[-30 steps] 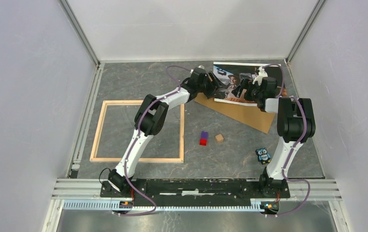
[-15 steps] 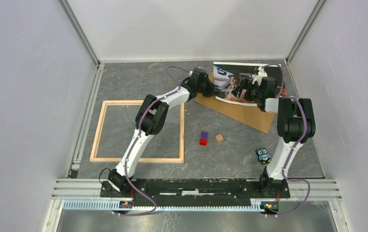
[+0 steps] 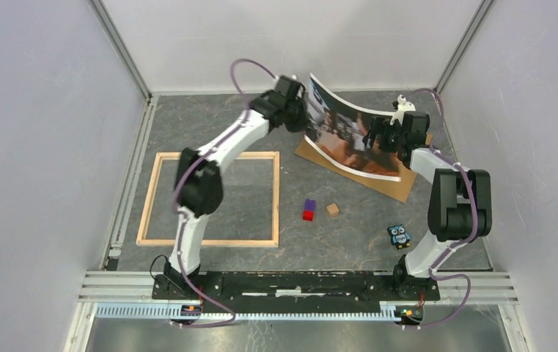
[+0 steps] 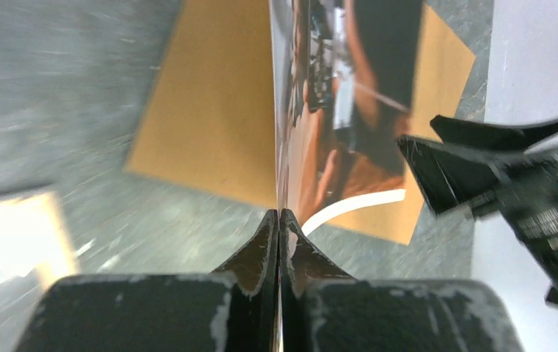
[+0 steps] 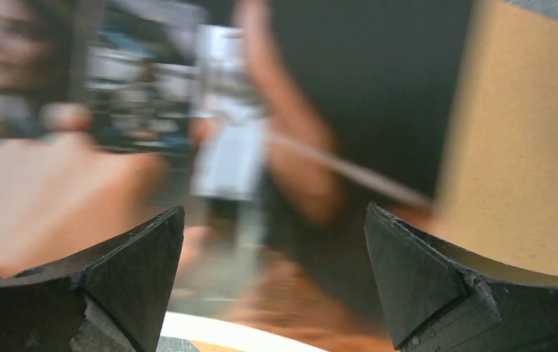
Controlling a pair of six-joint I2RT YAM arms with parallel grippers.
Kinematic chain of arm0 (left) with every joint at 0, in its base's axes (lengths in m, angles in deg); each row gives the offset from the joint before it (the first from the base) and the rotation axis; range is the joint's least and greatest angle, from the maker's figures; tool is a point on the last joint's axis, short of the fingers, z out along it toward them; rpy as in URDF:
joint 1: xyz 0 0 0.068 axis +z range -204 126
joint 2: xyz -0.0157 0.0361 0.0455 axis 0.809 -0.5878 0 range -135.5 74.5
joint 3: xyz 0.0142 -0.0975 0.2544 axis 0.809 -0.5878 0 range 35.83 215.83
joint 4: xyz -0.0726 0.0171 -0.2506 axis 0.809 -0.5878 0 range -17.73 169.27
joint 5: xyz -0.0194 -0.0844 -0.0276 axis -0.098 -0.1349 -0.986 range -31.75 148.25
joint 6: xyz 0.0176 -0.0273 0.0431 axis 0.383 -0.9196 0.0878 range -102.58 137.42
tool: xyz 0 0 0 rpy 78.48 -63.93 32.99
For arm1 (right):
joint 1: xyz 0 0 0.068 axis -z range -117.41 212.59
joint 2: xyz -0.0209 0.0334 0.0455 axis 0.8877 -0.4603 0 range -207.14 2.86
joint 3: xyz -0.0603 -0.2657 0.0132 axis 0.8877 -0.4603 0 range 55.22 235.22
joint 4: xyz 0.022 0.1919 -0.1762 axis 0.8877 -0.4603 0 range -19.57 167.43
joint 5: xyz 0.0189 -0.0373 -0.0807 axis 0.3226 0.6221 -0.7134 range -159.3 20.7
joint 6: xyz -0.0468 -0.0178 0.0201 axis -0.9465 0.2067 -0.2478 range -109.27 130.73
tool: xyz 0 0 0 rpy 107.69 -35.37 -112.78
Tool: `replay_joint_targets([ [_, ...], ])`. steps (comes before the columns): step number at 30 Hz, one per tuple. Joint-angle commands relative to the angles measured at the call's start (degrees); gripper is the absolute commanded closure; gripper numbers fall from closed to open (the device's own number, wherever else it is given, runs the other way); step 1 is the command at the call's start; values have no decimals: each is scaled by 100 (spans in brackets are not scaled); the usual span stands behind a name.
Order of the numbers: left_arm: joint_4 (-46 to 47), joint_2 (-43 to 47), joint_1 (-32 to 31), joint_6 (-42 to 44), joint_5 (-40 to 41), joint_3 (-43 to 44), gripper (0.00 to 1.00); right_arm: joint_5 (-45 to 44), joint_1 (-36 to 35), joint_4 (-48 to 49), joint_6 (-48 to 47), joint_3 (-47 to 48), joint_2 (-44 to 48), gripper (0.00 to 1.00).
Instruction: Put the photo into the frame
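Observation:
The photo [image 3: 338,128], a glossy print with a white border, rises curled off the table at the back. Its left edge is up and its lower edge still rests on the brown backing board [image 3: 387,183]. My left gripper [image 3: 299,111] is shut on that raised left edge. In the left wrist view the print [image 4: 349,103] runs edge-on out of the closed jaws [image 4: 279,214]. My right gripper [image 3: 375,137] hangs open over the print's right part, its fingers apart in the right wrist view [image 5: 274,209] with the blurred photo [image 5: 224,147] beyond. The light wooden frame [image 3: 246,243] lies flat at the left.
A red-and-purple block [image 3: 309,210] and a small wooden cube [image 3: 332,210] sit mid-table. An owl toy [image 3: 399,235] stands beside the right arm. The backing board [image 4: 210,110] lies at an angle under the photo. Walls close the table on three sides.
My left gripper has shut on the photo's left edge and lifted it up and to the left. The photo now curls off the board. My right gripper stays open and has shifted a little right.

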Motion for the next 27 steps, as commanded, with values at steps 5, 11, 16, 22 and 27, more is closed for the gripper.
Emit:
replay_joint_targets([
  [5, -2924, 3813, 387, 2242, 3056, -484, 98, -84, 5, -35, -270, -122, 245, 2],
  [11, -4217, 5673, 548, 2480, 5314, -924, 98, 304, 5, 73, -280, -62, 59, 2],
  [16, -5319, 6189, 540, 2172, 6406, -516, 98, 742, 5, 384, -58, -136, -72, 2],
  [22, -6326, 5885, 335, 1513, 6531, -457, 98, 944, 5, 526, 59, -146, -157, 2],
  [27, -6319, 5454, -728, 489, 6495, -1801, 98, 1053, 5, 630, 120, -160, -209, 2],
])
